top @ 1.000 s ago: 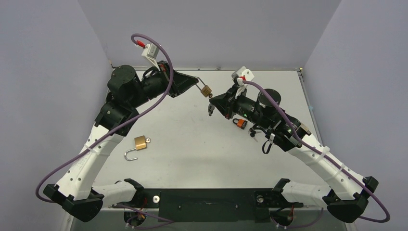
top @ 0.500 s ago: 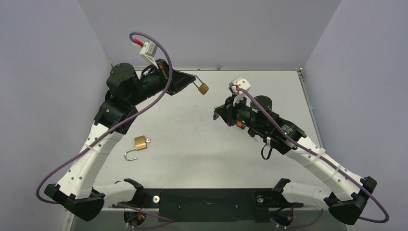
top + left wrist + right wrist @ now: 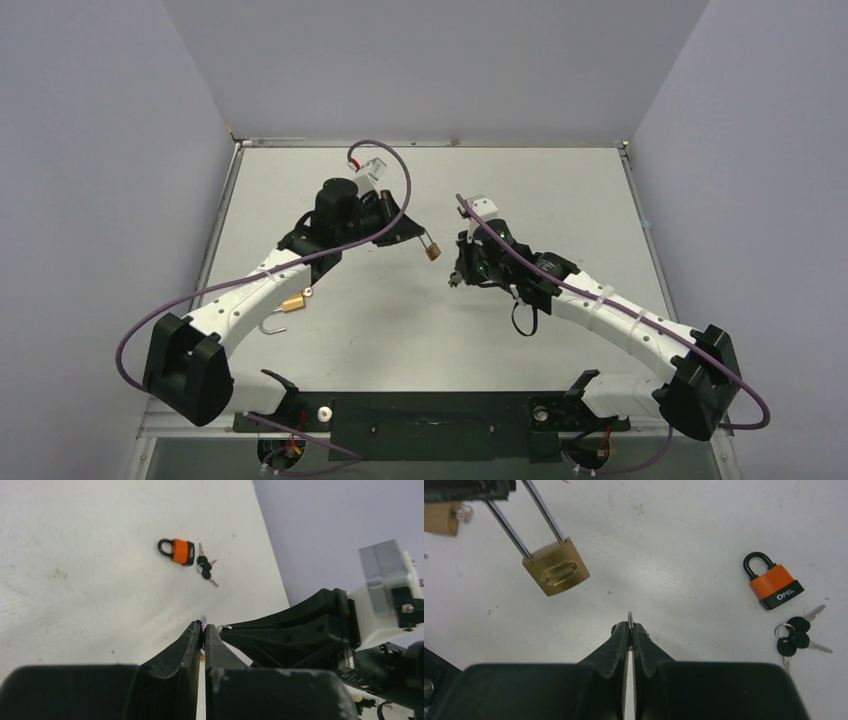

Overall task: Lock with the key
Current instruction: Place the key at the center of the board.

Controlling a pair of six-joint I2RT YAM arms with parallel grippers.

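Brass padlock (image 3: pixel 556 573), long-shackled, hangs clear of the surface (image 3: pixel 560 180) near its centre. It is pinched by the shackle in the left gripper (image 3: pixel 203 628), whose jaws are narrowed onto the steel bars.

Handling, as judged: dense for its size, rigid and smooth. It is free to swing and twist on the shackle when pushed, so the body wants steadying.

The right gripper (image 3: pixel 629 628) is closed on a thin metal blade seen edge-on, apparently the key (image 3: pixel 629 616). This is small and stiff, and liable to pivot between the pads.

The lock lies at 10 o'clock from that tip, near but not touching. The keyhole is not visible.

- **Orange padlock** (image 3: pixel 774 586) with key bunch (image 3: pixel 796 632): at 3 o'clock, well apart.
- **Second brass padlock** (image 3: pixel 292 301): shackle open, at 10 o'clock on the surface.

Nothing stands between key and lock.
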